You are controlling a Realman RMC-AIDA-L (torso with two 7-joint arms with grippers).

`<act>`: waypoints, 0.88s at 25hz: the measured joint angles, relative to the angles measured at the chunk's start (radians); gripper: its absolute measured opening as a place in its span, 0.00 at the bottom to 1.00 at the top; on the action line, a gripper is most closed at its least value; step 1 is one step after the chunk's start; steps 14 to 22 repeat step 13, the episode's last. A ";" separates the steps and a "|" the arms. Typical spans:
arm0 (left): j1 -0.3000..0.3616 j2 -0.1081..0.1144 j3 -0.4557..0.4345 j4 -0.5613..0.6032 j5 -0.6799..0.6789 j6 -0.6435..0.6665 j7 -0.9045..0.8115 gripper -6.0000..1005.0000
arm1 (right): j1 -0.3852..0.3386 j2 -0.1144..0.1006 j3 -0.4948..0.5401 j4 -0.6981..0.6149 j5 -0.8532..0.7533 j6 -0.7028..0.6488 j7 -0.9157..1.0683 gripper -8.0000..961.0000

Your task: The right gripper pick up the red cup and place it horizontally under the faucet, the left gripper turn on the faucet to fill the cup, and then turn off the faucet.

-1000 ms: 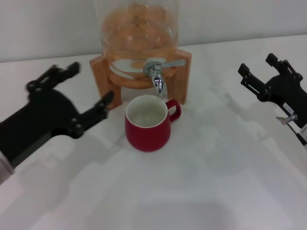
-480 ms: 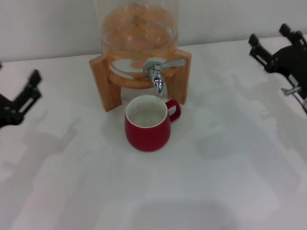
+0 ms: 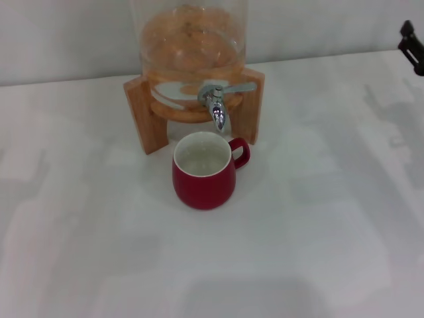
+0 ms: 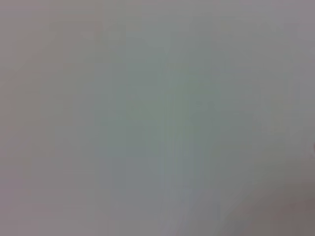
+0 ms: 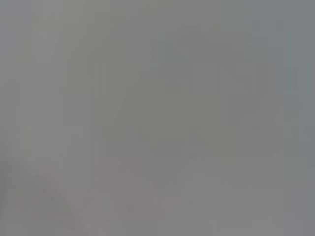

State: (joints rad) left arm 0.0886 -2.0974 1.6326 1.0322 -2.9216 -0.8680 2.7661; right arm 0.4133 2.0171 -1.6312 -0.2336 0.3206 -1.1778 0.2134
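The red cup (image 3: 204, 173) stands upright on the white table, its white inside facing up and its loop handle pointing right. It sits directly below the spout of the chrome faucet (image 3: 216, 99), whose thin lever points right. Only a black tip of my right gripper (image 3: 412, 45) shows in the head view, at the top right edge, far from the cup. My left gripper is out of view. Both wrist views show only a blank grey surface.
A glass jar of orange liquid (image 3: 191, 43) rests on a wooden stand (image 3: 142, 112) behind the cup, and the faucet juts from its front. The white table (image 3: 311, 252) stretches around the cup. A pale wall runs behind.
Both arms have pulled outward. The left gripper has gone out of the head view to the left, and the right has retreated to the top right edge. Cup and faucet have not moved.
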 joint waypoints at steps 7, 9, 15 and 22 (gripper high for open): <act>-0.129 -0.005 -0.146 -0.249 -0.005 -0.192 -0.025 0.81 | -0.008 0.003 0.042 0.012 0.005 0.022 0.003 0.89; -0.158 -0.004 -0.185 -0.314 -0.005 -0.228 -0.027 0.81 | -0.008 0.003 0.041 0.013 0.005 0.020 0.007 0.89; -0.203 -0.002 -0.255 -0.405 -0.006 -0.277 -0.034 0.81 | -0.009 0.005 0.037 0.010 0.005 0.018 0.015 0.89; -0.203 -0.002 -0.255 -0.405 -0.006 -0.277 -0.034 0.81 | -0.009 0.005 0.037 0.010 0.005 0.018 0.015 0.89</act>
